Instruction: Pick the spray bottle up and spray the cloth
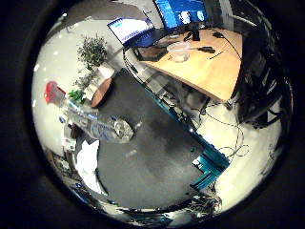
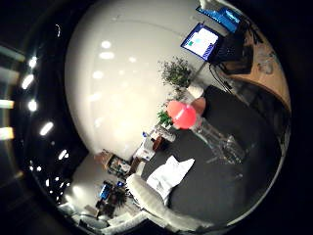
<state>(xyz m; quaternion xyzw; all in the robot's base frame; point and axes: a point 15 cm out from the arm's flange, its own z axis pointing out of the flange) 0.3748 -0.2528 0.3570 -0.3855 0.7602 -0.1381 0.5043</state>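
A clear spray bottle (image 1: pixel 102 126) with a red top (image 2: pixel 182 115) stands on the dark table (image 1: pixel 152 157). Beside it, near the table's edge, lies a crumpled white cloth (image 2: pixel 168 176). Bottle and cloth are a short gap apart. My hand is held some way off from the table, facing it. The bottle looks larger than the cloth and is closer to the palm. Nothing is in the hand's grasp in either view.
A wooden desk (image 1: pixel 205 62) with a laptop and monitors stands beyond the dark table. A potted plant (image 1: pixel 93 50) and a brown round seat (image 1: pixel 101 92) stand by the far end. Teal frame parts (image 1: pixel 209 164) run along one table edge. Small clutter sits near the cloth.
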